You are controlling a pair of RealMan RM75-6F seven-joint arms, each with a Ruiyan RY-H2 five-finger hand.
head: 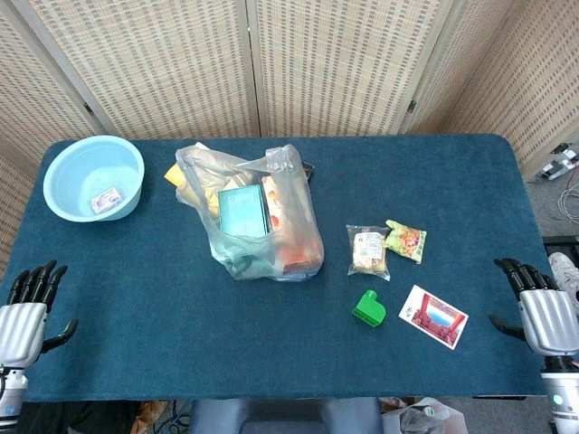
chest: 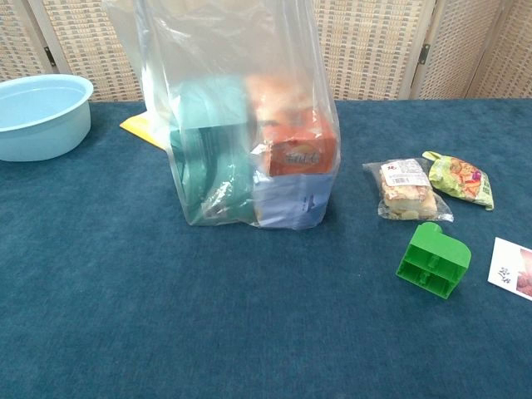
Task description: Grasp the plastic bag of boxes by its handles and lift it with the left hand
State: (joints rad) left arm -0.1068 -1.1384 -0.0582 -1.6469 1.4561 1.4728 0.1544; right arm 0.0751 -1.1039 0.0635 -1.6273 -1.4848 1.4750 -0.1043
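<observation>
Table [head: 452,172]: dark blue cloth, screen panels behind.

Bag [head: 258,217]: clear plastic, standing upright left of the table's middle, handles [head: 280,161] loose at the top, nothing touching them. Inside, a teal box [head: 242,212] to the left and an orange box [chest: 301,154] to the right, with a pale blue one under the orange in the chest view. A yellow item [head: 175,174] lies just behind the bag's left side.

Bowl [head: 93,177]: light blue, far left corner, well apart from the bag, a small card inside.

Right of the bag: a clear snack pack [head: 368,250] touching a green-yellow packet [head: 405,240]; nearer me, a green block [head: 369,309]; beside it a picture card [head: 433,316].

My left hand [head: 25,312]: at the near left edge, well apart from the bag, fingers apart and straight, holding nothing.

My right hand [head: 541,307]: at the near right edge, fingers apart, holding nothing.
</observation>
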